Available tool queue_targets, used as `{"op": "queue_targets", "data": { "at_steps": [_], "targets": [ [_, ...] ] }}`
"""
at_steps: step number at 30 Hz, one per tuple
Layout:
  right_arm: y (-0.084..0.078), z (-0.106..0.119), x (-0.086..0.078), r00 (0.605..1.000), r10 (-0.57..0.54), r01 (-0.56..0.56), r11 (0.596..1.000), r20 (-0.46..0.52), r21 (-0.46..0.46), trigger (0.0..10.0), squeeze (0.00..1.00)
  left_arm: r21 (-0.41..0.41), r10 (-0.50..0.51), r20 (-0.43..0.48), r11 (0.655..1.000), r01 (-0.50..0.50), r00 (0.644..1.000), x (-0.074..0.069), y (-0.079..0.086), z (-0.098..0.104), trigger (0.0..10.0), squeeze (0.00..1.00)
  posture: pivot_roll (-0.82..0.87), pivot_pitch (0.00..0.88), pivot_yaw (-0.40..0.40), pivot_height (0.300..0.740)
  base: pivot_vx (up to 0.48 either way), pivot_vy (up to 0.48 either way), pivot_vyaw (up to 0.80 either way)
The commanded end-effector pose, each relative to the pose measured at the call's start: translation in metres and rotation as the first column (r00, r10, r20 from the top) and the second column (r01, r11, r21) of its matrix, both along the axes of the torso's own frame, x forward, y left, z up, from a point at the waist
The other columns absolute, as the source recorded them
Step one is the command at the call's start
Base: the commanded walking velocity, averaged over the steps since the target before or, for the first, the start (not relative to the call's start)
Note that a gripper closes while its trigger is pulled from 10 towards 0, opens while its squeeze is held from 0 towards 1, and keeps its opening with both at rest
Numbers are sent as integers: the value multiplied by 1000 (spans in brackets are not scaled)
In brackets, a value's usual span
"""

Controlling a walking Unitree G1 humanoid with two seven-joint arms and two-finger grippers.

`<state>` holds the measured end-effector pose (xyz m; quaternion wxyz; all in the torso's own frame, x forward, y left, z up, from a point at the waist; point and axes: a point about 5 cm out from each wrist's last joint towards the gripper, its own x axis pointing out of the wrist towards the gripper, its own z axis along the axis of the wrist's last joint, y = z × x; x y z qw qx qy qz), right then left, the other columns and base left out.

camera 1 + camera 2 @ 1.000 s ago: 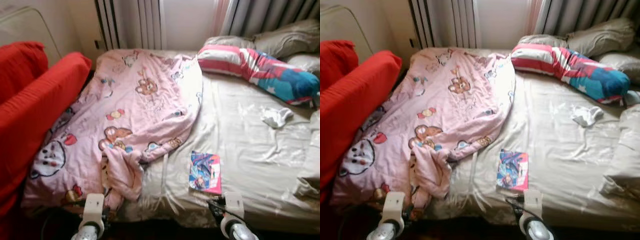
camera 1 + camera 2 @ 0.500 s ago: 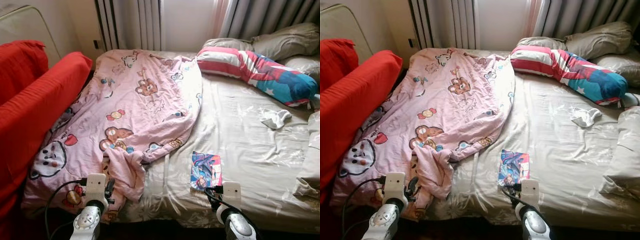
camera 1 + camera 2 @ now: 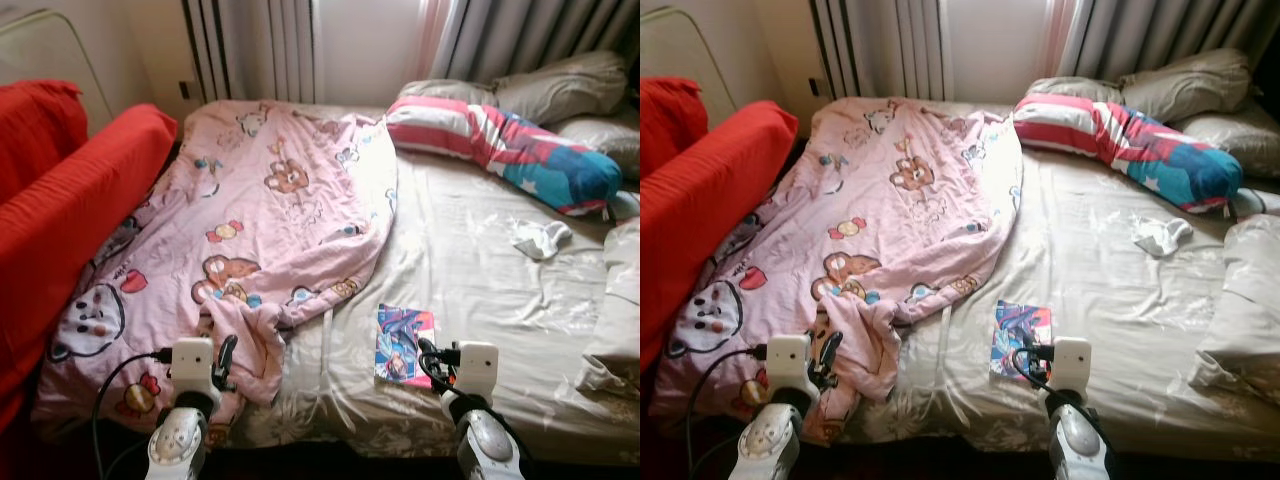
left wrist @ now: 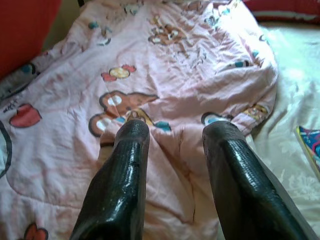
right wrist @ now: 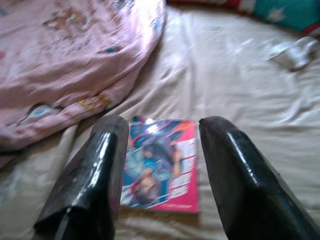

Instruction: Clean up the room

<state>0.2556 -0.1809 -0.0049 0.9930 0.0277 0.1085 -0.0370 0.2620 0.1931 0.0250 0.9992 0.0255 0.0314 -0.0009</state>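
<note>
While the robot stands at the foot of the bed (image 3: 480, 300), both arms are raised over its near edge, each hand aimed at a different piece of clutter. The right hand (image 5: 160, 165) hangs released, its two black fingers (image 5: 90, 175) spread wide and framing the colourful book (image 3: 404, 344) that lies flat on the beige sheet near the foot edge; that framing suggests the book is the first thing meant to be picked up. Nothing is gripped yet, and the fingers appear to be above the cover, not on it. The left hand (image 4: 175, 170) is likewise released, its fingers apart over the pink cartoon blanket (image 3: 260, 220), which lies rumpled along the left side of the bed with one corner bunched and spilling toward the foot. It probably waits there for a later pull to straighten the cover.

Beside the blanket stands a red sofa (image 3: 70, 200), pressed close to the bed. A striped pillow (image 3: 500, 145) and grey pillows (image 3: 560, 90) lie at the head, and a small white cloth (image 3: 541, 237) sits well apart on the bare sheet. The book lies thin and flat on soft bedding, so getting a finger under its edge looks awkward.
</note>
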Motion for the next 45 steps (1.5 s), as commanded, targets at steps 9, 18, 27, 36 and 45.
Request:
{"op": "queue_targets", "data": {
  "at_steps": [9, 18, 27, 36, 45],
  "targets": [
    [-4, 15, -12, 992, 17, -10, 998, 124, -61, 10000, 0, 0, -9, 20, 1000, 9, 1000, -18, 5, 5, 10000, 0, -4, 0, -57, 740, 0, 0, 0],
    [0, 15, -5, 996, -50, 50, 999, 77, -4, 10000, 0, -7, -46, 36, 999, 47, 998, -5, -4, 18, 10000, 0, 3, 0, -56, 740, 80, 0, 0],
    [-7, 15, -2, 994, -83, 83, 996, 65, 10, 10000, 0, 8, -48, 32, 999, 47, 998, -3, -3, 20, 10000, 0, 0, 35, -50, 740, 277, 0, -304],
    [-6, 27, 9, 991, -90, 89, 996, 100, 18, 10000, 0, 8, -35, 44, 999, 35, 998, 7, 2, 29, 10000, 0, -13, 76, -36, 740, 323, 0, 0],
    [-2, 28, 13, 993, -71, 69, 997, 94, 22, 10000, 0, 4, -45, 41, 999, 44, 998, 10, -1, 32, 10000, 0, -11, 97, -42, 740, 65, 0, 0]
  ]
}}
